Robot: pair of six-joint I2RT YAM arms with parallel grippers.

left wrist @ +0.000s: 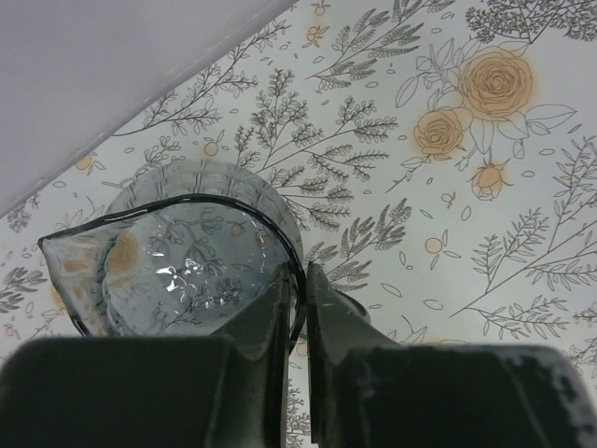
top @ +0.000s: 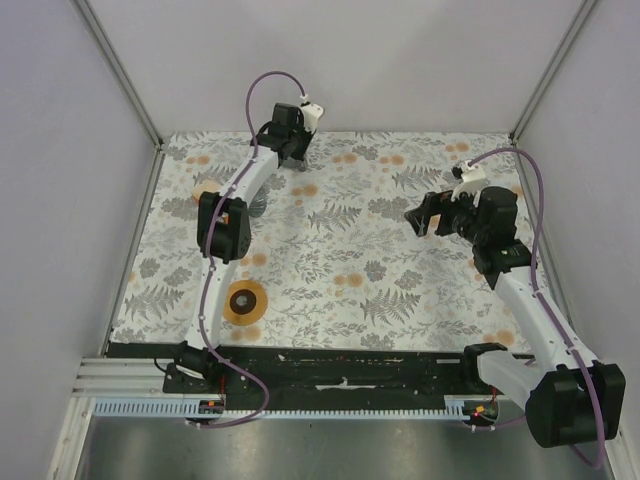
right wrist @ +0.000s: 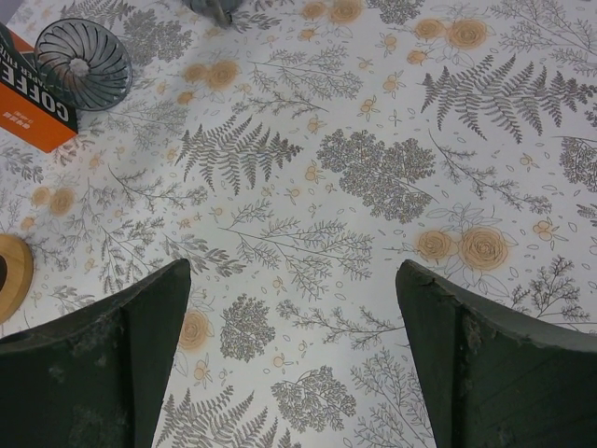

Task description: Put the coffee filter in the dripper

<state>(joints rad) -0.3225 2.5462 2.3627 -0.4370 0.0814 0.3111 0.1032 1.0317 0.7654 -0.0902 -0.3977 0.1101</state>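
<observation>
Left end effector (left wrist: 298, 280) is seen at the bottom of the left wrist view, narrowed to a thin slit, with the rim of the clear grey glass cup (left wrist: 187, 261) pinched between its two fingers. The cup stands on the floral counter (left wrist: 485, 205) near the back wall. Right end effector (right wrist: 291, 271) is held wide apart above bare counter, with nothing in it.

The dripper (right wrist: 84, 61) is found at the upper left of the right wrist view, ribs showing and no paper inside. It lies just beside the orange packet (right wrist: 37, 107). The amber ring (right wrist: 9, 275) is cut by the left edge, apart from both. The single coffee filter cannot be made out in any view.

Step in hand is judged preparatory: the cup is being gripped, and the filter is not yet placed. Next, the cup likely has to be set down or repositioned, a filter located and picked up by a light pinch, then lowered point-first into the dripper.
</observation>
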